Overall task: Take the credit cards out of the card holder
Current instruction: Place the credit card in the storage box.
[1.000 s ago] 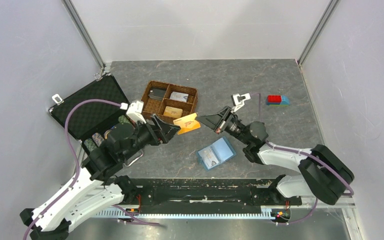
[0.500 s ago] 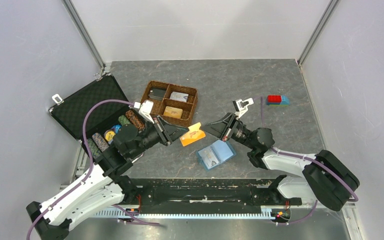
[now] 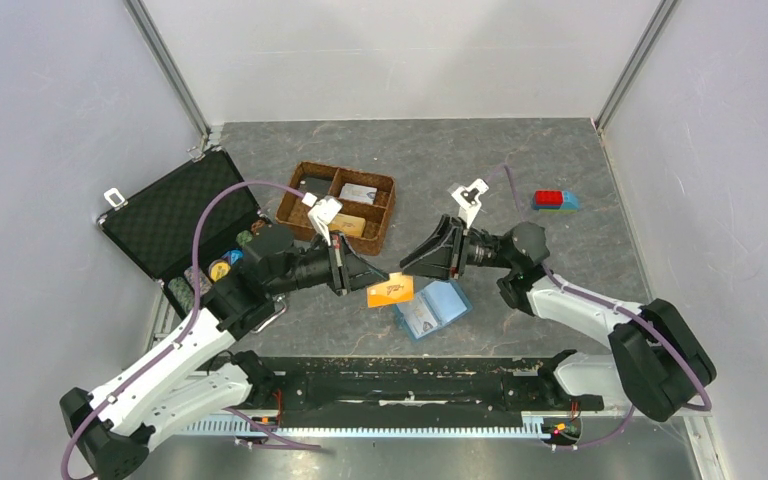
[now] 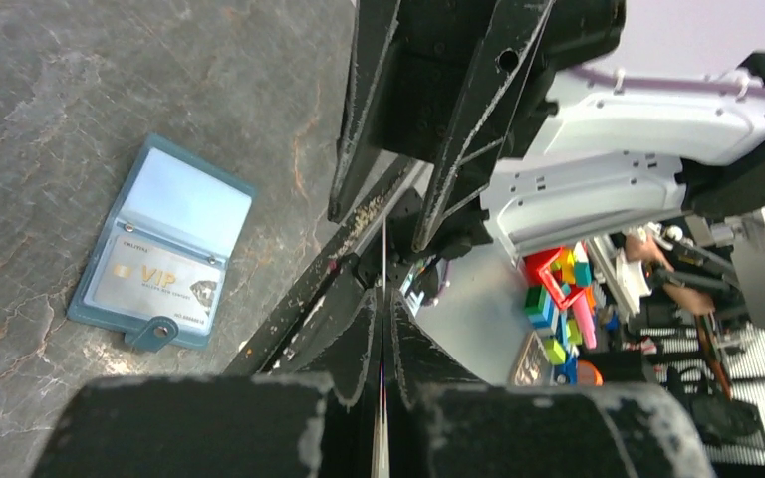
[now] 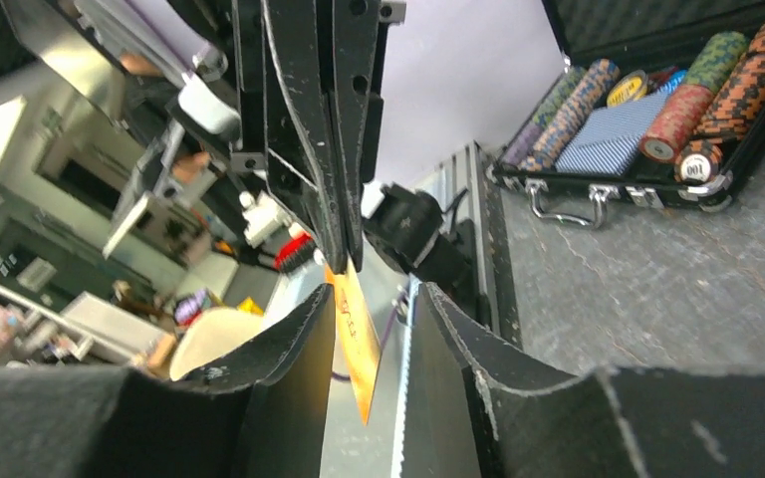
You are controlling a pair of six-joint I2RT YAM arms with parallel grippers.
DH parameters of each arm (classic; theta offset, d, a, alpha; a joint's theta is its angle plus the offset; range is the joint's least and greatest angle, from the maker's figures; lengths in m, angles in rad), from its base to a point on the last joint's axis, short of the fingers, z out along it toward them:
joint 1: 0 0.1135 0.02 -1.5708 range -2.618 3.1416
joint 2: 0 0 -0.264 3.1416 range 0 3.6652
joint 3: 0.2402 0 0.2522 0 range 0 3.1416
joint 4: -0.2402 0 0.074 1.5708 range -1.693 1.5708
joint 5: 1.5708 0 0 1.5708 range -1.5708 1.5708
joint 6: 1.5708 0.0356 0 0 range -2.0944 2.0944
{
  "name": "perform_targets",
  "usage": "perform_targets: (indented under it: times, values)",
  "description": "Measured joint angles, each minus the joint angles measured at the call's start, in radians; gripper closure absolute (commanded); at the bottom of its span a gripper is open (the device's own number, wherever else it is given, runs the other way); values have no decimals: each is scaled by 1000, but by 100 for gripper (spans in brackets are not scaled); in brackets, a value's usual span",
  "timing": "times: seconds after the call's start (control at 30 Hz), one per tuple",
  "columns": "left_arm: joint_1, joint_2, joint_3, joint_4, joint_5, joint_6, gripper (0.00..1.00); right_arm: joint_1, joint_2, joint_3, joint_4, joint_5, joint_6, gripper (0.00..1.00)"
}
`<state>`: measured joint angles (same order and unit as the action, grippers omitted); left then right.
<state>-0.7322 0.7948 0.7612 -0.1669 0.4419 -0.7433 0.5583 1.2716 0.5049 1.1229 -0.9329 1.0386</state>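
Note:
An orange credit card [image 3: 390,291] hangs well above the table, with my left gripper [image 3: 372,274] shut on its left end. In the left wrist view the card [image 4: 383,261] shows edge-on between the closed jaws of that gripper [image 4: 383,299]. My right gripper [image 3: 409,267] faces it from the right and is open. In the right wrist view the card [image 5: 357,344] hangs loose between the spread fingers of the right gripper [image 5: 374,295]. The light-blue card holder [image 3: 432,308] lies open on the table right of the card. A pale VIP card [image 4: 156,285] sits in the holder [image 4: 191,199].
A brown wicker tray [image 3: 294,190] with cards stands behind the left gripper. An open black case [image 3: 175,210] with poker chips [image 5: 692,105] lies at the left. Red and blue bricks [image 3: 554,200] sit at the right. The arms' base rail [image 3: 390,385] runs along the near edge.
The left gripper shut on the orange card and the right gripper opened off it. Both grippers and the card moved nearer, beside the card holder.

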Motion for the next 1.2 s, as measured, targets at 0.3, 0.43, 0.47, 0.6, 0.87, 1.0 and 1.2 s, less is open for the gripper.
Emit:
perform_targets:
  times: [0.3,0.43,0.47,0.6,0.87,1.0,1.2]
  values:
    - [46,46,27,-51,146,68,98,0,-25,143,-442,-143,-334,73]
    - [66,47,27,-72,175,71,98,-4,-40,153,-544,-166,-409,70]
    - [71,48,27,-75,184,71,98,-5,-44,153,-555,-170,-414,67]
    - [83,47,27,-72,211,71,98,-6,-51,129,-490,-189,-360,65]
    - [98,42,27,-42,250,71,98,-6,-28,16,-84,-212,-42,70]
    - [100,41,25,-29,263,70,98,-6,-16,10,12,-211,30,70]
    - [104,34,16,-10,277,70,98,-6,-9,11,14,-197,35,73]
